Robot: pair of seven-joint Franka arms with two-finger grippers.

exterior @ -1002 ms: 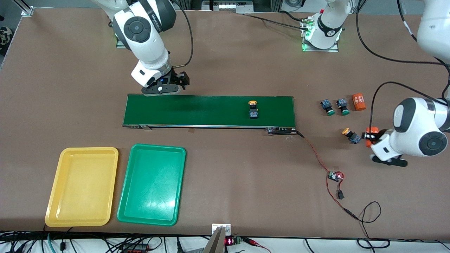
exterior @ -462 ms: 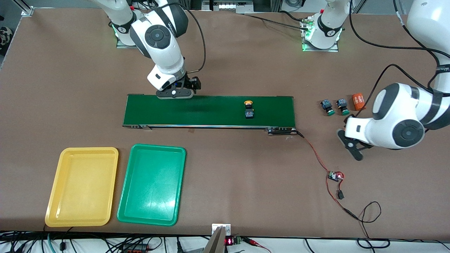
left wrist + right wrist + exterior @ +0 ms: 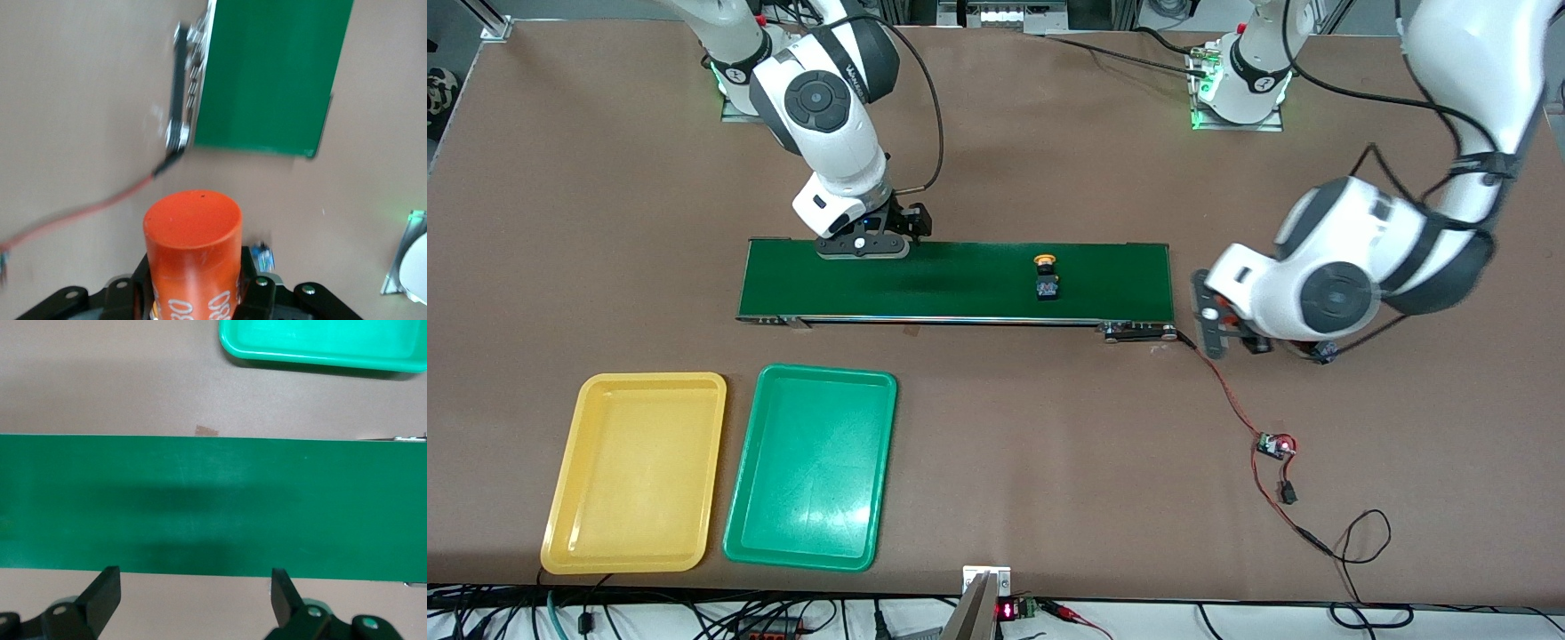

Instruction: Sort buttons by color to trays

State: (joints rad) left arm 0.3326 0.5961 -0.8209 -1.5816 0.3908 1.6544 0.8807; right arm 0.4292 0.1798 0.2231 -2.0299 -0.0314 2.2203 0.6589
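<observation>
I see both trays, yellow tray (image 3: 635,472) and green tray (image 3: 810,466), empty at lower left; one yellow button (image 3: 1046,276) rides the belt (image 3: 960,280) mid-frame; right gripper (image 3: 863,246) waits spread wide; left gripper (image 3: 193,293) clamps an orange cylinder (image 3: 193,250) (no button); sorting unstarted.

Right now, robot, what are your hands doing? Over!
Left gripper shut on orange cylinder, near conveyor belt's end. Right gripper open over belt's edge. Yellow button on belt. Trays hold nothing.

A yellow-capped button (image 3: 1046,277) lies on the green conveyor belt (image 3: 951,281).
</observation>
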